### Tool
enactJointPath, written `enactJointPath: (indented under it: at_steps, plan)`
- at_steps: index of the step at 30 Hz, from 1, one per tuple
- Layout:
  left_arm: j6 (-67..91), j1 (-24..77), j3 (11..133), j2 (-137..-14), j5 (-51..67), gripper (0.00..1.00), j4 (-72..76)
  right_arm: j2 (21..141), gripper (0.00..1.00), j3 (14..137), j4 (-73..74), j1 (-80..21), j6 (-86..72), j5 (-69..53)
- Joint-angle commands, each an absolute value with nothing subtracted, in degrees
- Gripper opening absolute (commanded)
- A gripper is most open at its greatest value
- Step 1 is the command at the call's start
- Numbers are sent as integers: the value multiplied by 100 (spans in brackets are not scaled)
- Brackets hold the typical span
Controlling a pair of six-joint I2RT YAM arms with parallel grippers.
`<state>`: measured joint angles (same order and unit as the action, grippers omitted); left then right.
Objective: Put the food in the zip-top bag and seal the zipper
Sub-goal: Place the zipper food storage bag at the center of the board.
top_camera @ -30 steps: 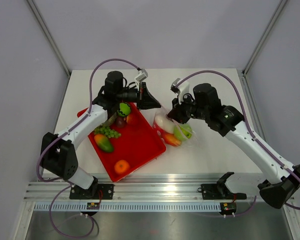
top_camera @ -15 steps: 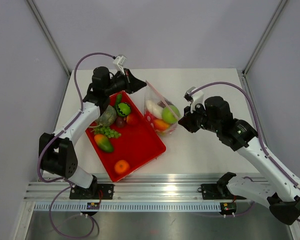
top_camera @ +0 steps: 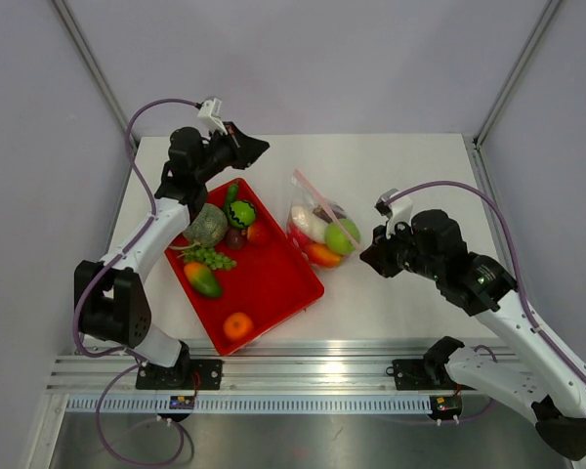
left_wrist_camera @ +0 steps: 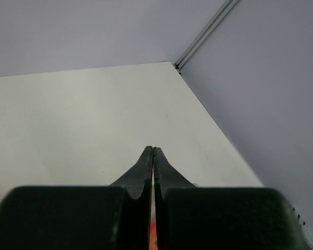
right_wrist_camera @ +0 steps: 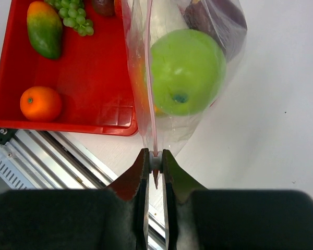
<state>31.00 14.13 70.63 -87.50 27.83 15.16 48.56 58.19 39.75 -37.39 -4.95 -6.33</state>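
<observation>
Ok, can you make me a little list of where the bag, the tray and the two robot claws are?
tray: red tray holding orange, mango, grapes
bag: clear zip-top bag on the table beside the red tray, green apple and more inside
left gripper: shut, holding nothing
right gripper: shut on the zipper end

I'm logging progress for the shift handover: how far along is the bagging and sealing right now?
Done: the zip-top bag holds a green apple and other food. In hand: the right gripper pinches the end of the zipper, which runs as one line, seemingly closed. The left gripper is shut, empty, clear of the bag. Left: an orange, mango and grapes lie on the red tray.
</observation>
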Motion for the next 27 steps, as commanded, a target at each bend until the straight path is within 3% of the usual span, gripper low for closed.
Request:
enactJointPath:
  at_steps: [1, 13, 17, 27]
  plan:
    - [3164, 1415, 7172, -8561, 2795, 0, 1960, 4851, 0, 5888, 3797, -3735, -606, -422]
    - [3164, 1424, 7409, -8622, 3094, 0, 1538, 5484, 0, 6916, 3691, -3727, 121, 404]
    - [3138, 1424, 7462, -8569, 3068, 0, 1415, 5888, 0, 7303, 3639, -3674, 614, 1334]
    - [2945, 1415, 7805, -8552, 3076, 0, 835, 6802, 0, 8480, 3770, -2321, 870, 1467]
